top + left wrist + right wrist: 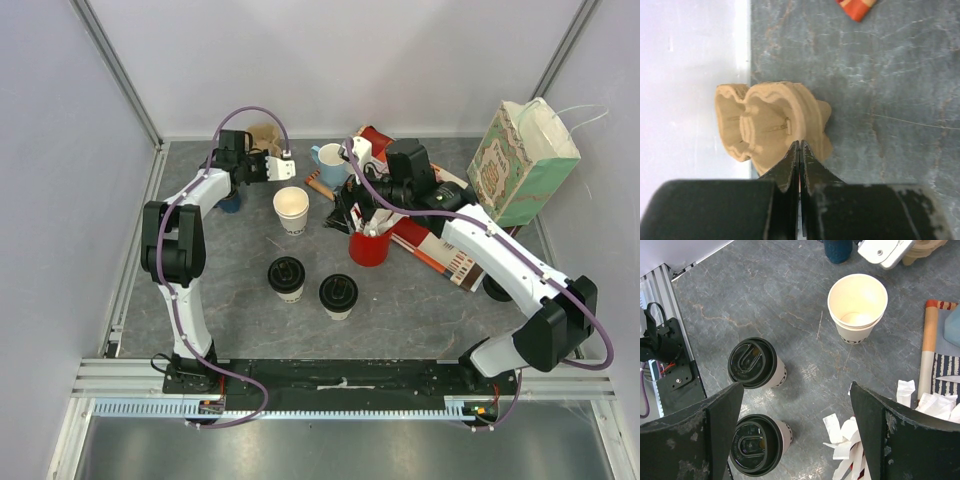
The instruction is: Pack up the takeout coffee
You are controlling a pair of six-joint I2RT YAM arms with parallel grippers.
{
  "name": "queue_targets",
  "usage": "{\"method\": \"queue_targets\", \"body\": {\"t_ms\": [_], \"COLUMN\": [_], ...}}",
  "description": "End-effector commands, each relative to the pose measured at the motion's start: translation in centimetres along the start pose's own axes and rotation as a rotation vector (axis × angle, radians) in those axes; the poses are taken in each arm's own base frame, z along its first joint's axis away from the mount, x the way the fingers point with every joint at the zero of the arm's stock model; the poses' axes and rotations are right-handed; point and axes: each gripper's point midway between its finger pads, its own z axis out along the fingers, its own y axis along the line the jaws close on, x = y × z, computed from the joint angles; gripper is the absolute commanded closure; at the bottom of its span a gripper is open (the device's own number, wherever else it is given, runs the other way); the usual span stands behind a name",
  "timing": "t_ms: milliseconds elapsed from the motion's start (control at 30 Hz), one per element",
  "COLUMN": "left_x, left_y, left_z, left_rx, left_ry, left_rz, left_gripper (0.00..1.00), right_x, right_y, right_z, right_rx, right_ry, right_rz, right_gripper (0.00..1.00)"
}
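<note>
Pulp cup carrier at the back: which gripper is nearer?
Left. The left gripper, shut, has its fingertips right at the cup carrier. The right gripper, open, hangs well off to the carrier's right, by the red cup.

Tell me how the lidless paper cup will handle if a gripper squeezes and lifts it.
The lidless paper cup has no lid bracing its rim, so it will probably dent under a firm pinch. It looks empty, so it is likely light and easy to tip if nudged.
</note>
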Motion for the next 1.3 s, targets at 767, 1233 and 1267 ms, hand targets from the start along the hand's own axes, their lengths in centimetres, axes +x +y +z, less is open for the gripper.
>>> {"method": "queue_targets", "body": {"t_ms": [767,1233,1267], "left_x": [1.4,3.4,3.6], "left_y": [-1.5,-1.2,-1.4], "left_z": [1.3,4.5,4.9], "left_rx": [0.332,0.283,0.283], "left_ry": [0.041,0.101,0.107], "left_rz": [-0.233,-0.198,-0.195], "left_gripper": [0.55,0.44,0.44], "right_x": [-2.2,-1.8,-1.8], "right_y": [0.4,0.2,0.2], "right_z": [-0.2,0.7,0.8], "right_rx": [-0.026,-0.044,-0.047], "right_ry": [-0.057,-0.039,-0.039], "right_rz": [-0.024,-0.005,-0.005], "right_gripper": [0.05,0.05,0.05]}}
